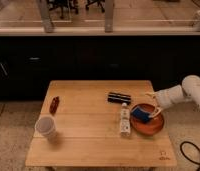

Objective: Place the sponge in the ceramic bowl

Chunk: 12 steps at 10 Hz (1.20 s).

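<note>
The blue sponge point(140, 114) lies inside the glossy orange-red ceramic bowl point(149, 126), toward its left half, at the right side of the wooden table. My gripper point(152, 104) reaches in from the right and hovers just above the bowl's upper right rim, right of the sponge. Its fingers are spread open, with one pointing left over the rim and the other angled down toward the sponge. Nothing sits between them.
A pale bottle point(124, 121) lies just left of the bowl. A black oblong box point(119, 97) rests behind it. A white cup point(45, 126) stands at the front left, and a small reddish object point(54, 104) is at the left. A cable point(193, 152) runs on the floor at right.
</note>
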### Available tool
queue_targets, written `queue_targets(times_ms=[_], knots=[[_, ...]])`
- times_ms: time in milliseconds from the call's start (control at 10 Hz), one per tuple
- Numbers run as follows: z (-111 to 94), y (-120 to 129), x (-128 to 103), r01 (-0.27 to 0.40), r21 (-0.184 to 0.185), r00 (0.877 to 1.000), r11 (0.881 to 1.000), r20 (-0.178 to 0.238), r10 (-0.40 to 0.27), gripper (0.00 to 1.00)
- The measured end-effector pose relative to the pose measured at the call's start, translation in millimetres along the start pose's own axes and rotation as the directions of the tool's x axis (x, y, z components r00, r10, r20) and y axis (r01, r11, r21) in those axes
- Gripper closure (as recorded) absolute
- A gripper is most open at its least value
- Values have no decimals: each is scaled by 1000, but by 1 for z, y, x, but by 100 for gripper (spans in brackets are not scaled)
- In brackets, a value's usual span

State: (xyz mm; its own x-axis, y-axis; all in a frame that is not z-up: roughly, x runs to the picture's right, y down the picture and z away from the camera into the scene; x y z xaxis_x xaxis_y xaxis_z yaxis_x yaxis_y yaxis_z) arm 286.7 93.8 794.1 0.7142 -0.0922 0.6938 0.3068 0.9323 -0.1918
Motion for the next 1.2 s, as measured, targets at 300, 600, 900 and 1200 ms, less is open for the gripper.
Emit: queue_targets(times_ms=[300,600,900,1200], knots=[[-1,-2,0,-7,9,1000,1000,1,7,20],[-2,-4,1,-7,13,1000,1000,2,7,20],[-3,-5,1,-8,18,1000,1000,3,8,20],[-3,-7,2,-8,22,1000,1000,3,8,20]])
